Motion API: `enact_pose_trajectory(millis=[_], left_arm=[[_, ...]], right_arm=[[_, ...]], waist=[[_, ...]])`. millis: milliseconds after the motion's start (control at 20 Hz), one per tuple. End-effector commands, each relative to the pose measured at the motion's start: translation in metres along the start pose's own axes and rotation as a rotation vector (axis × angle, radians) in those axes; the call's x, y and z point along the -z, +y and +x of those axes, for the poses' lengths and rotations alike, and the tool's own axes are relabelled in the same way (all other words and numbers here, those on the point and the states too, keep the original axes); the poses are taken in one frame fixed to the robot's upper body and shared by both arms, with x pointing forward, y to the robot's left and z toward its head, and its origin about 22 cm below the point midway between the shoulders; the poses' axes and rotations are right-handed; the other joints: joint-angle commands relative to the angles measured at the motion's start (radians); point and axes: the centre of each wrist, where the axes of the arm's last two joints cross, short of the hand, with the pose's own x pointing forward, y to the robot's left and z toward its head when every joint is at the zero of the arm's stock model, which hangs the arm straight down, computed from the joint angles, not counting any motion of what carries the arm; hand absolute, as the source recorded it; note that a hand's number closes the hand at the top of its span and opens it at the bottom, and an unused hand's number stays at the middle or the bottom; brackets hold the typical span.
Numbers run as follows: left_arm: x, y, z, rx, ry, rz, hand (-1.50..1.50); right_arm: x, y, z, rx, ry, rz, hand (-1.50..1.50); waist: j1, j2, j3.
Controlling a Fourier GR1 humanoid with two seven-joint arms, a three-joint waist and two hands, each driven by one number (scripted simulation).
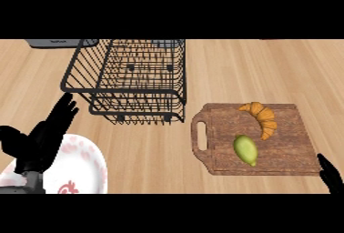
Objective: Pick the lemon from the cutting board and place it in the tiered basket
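lemon (246,150) lies on cutting board (282,157); left hand (42,136) open, empty; right hand (331,175) unclear

The right hand (331,175) shows only as a dark tip at about four o'clock, cut by the right edge, so how its fingers stand cannot be told. At about eight o'clock the left hand (42,136) covers part of the plate (84,166), which also runs out past the lower edge. At eleven o'clock a grey object (57,43) is cut by the upper edge and partly screened by the wires of the tiered basket (131,79), and its nature cannot be told.
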Motion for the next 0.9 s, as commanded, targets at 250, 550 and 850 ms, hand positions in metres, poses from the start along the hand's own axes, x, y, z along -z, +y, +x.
enact_pose_trajectory(millis=[250,550,850], left_arm=[[0.006,0.006,0.013,0.011,-0.012,-0.016,0.00],[0.012,-0.009,0.004,-0.005,-0.001,-0.030,0.00],[0.013,0.006,-0.006,0.019,-0.007,-0.025,0.00]], right_arm=[[-0.047,-0.047,0.042,-0.405,0.146,0.420,-1.50],[-0.023,0.005,0.082,-0.440,0.212,0.407,-1.50],[-0.002,0.055,0.076,-0.445,0.278,0.372,-1.50]], waist=[[0.020,0.008,-0.004],[0.032,0.006,0.001],[0.035,0.005,0.002]])
